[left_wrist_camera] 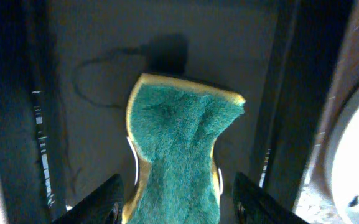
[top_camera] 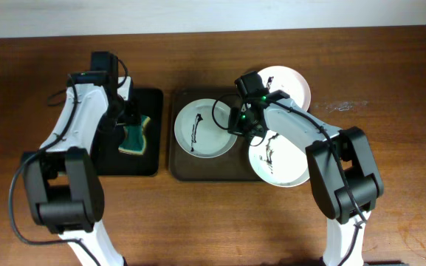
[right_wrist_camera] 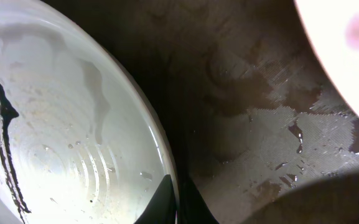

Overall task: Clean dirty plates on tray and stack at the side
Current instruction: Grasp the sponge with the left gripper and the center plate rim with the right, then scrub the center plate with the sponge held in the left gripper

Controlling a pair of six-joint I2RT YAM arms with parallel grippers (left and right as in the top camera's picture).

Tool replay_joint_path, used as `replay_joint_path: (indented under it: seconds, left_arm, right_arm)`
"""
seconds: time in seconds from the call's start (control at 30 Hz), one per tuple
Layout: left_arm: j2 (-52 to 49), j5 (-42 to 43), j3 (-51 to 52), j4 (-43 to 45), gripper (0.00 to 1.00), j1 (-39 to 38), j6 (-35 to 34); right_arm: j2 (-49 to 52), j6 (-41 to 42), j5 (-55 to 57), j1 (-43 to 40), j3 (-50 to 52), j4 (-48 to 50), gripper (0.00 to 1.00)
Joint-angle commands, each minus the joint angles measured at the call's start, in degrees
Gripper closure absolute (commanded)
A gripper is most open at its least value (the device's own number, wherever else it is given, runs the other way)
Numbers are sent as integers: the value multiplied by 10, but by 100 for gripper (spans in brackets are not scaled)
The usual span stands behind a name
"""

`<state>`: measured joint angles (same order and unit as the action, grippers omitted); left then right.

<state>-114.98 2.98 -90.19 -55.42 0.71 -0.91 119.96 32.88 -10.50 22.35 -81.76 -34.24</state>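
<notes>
Presently, the right claw [right_wrist_camera: 178, 200] is closed on the right rim of a smeared plate [right_wrist_camera: 55, 137] lying in the brown tray [right_wrist_camera: 247, 124]. The left claw [left_wrist_camera: 176, 202] hovers over a green sponge [left_wrist_camera: 179, 130] on the black tray [left_wrist_camera: 92, 37]. At the brown tray's right end lie a second smeared plate [top_camera: 279, 159] and a rear plate [top_camera: 292, 85].

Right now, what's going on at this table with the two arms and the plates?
The right gripper has its fingers pinched on the rim of a smeared plate on the brown tray. The left gripper hangs over a green sponge on the black tray, fingers either side; they do not grip it yet. A second plate also carries a smear; the third plate looks smeared too. Nothing is stacked at the side yet.
</notes>
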Motion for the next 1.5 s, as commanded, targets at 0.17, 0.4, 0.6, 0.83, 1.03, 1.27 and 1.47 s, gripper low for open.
replay_joint_path:
  seconds: [0.17, 0.4, 0.6, 0.83, 1.03, 1.27, 1.47]
  left_arm:
    - [-40, 17, 5, -10, 37, -5, 85]
    - [-70, 17, 20, -3, 63, -5, 81]
    - [-72, 17, 21, 21, 100, -5, 68]
    - [-73, 17, -30, -7, 100, -5, 55]
    - [-128, 18, 67, 76, 100, -8, 46]
    - [-127, 38, -269, -162, 100, -11, 54]
    - [-144, 129, -327, -216, 100, -116, 57]
  right_arm:
    - [13, 6, 24, 6, 2, -4, 96]
    - [13, 4, 24, 6, 2, -4, 95]
    - [13, 4, 24, 6, 2, -4, 96]
    - [13, 4, 22, 5, 2, -5, 96]
    - [13, 4, 22, 5, 2, -4, 96]
    - [13, -40, -52, -5, -3, -4, 96]
    - [13, -94, -124, -34, -2, 1, 96]
